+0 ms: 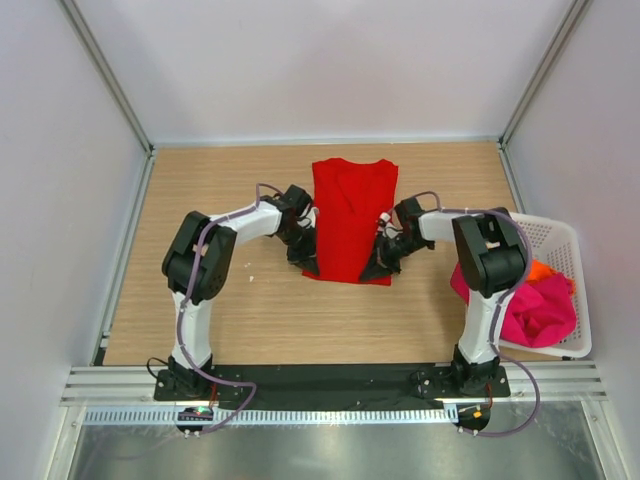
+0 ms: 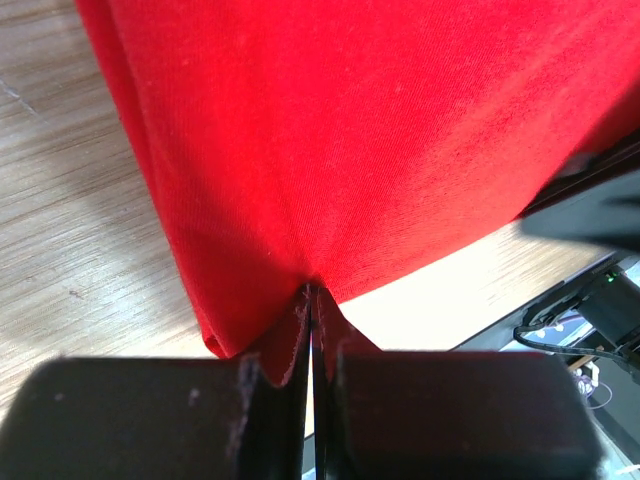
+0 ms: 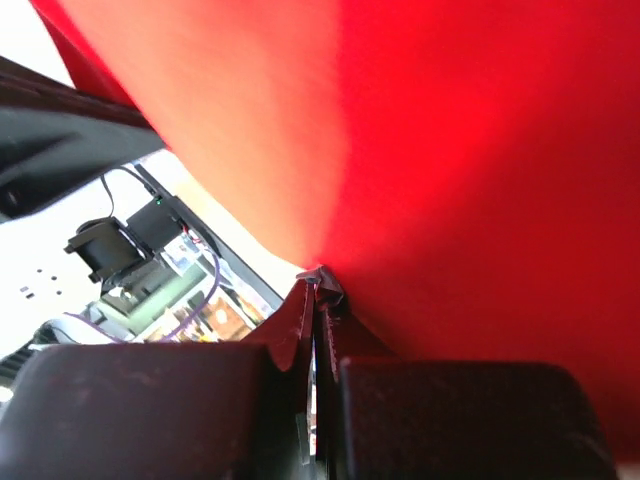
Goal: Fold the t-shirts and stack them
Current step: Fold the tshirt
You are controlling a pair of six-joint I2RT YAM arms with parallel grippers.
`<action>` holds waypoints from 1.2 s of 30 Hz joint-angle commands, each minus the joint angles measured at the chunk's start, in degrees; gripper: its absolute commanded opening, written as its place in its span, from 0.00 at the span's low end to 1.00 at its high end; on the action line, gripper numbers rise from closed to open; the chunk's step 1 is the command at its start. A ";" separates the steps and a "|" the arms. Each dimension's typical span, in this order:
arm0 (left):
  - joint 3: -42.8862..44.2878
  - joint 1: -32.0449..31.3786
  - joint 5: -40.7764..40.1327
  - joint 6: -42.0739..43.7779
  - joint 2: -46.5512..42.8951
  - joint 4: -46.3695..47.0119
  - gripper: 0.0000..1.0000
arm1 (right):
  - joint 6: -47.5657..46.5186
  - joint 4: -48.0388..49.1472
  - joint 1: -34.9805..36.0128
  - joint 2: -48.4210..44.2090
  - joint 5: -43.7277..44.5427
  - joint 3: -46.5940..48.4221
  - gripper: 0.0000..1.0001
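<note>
1. The light wooden table (image 1: 230, 180) carried the bright red cloth t-shirt (image 1: 350, 215) at its centre. The shirt formed a narrow lengthwise strip, collar at the far end and hem at the near end.
2. The white plastic lattice basket (image 1: 556, 240) stood at the right edge of the table, well apart from the red shirt. It held the magenta-pink t-shirt (image 1: 540, 305), with the orange t-shirt (image 1: 540, 270) showing just beyond it.
3. Hazards, as I judged them:
   - Each pinch took only a small tuck of hem. A sharp pull toward the far end could strip the cloth out of one grip and leave a skewed fold.
   - Unequal travel of the two arms would twist the strip and misalign hem and collar.
   - Lifting too little could drag the lower layer and undo the side folds.
4. The left gripper (image 2: 311, 310) was fully closed on the near-left corner of the red shirt's hem, with cloth wedged between its fingers.
5. The right gripper (image 3: 317, 295) was likewise clamped tight on the hem, well in from the near-right corner, with a small peak of red fabric caught at its fingertips.
</note>
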 commanded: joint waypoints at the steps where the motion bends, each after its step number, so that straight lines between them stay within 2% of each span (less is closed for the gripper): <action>1: -3.37 0.07 -6.60 3.49 0.52 -1.44 0.00 | -4.33 -6.67 -5.77 -3.64 4.35 -4.79 0.01; 7: -4.60 0.07 -6.34 3.58 -0.53 -0.83 0.00 | -5.12 -9.94 -10.53 -10.24 10.42 -10.94 0.01; 11: -6.61 0.07 -6.42 3.85 -1.76 -0.56 0.00 | -3.98 -10.90 -10.98 -15.07 13.14 -13.77 0.01; 16: -12.33 -0.45 -4.85 1.66 -6.50 0.58 0.00 | -4.42 -16.00 -8.61 -22.18 17.01 -8.95 0.01; 19: -15.49 -1.68 -4.14 0.17 -10.54 0.76 0.00 | -3.64 -16.80 -7.29 -23.78 16.05 -5.09 0.01; 21: -16.72 -2.48 -2.04 -1.07 -13.52 0.67 0.00 | -2.58 -14.09 -6.76 -23.08 14.13 -3.32 0.01; 24: -15.77 -4.15 1.65 -3.36 -15.99 -0.90 0.00 | -0.47 -9.87 -6.41 -18.09 9.12 0.02 0.08; 26: -14.45 -4.24 1.93 -3.36 -17.05 -2.32 0.01 | 0.50 -8.19 -5.88 -13.00 6.22 3.62 0.13; 29: -10.15 -2.67 -0.09 -1.79 -18.29 -3.99 0.07 | 0.68 -7.22 -5.53 -7.02 5.68 8.63 0.14; 30: -9.27 -1.79 -0.10 -1.43 -17.85 -3.64 0.09 | 0.76 -6.95 -5.62 -5.86 5.42 11.08 0.13; 36: 2.75 4.72 6.14 0.85 -4.25 0.82 0.03 | 3.75 -4.67 -5.53 0.99 3.66 17.86 0.07</action>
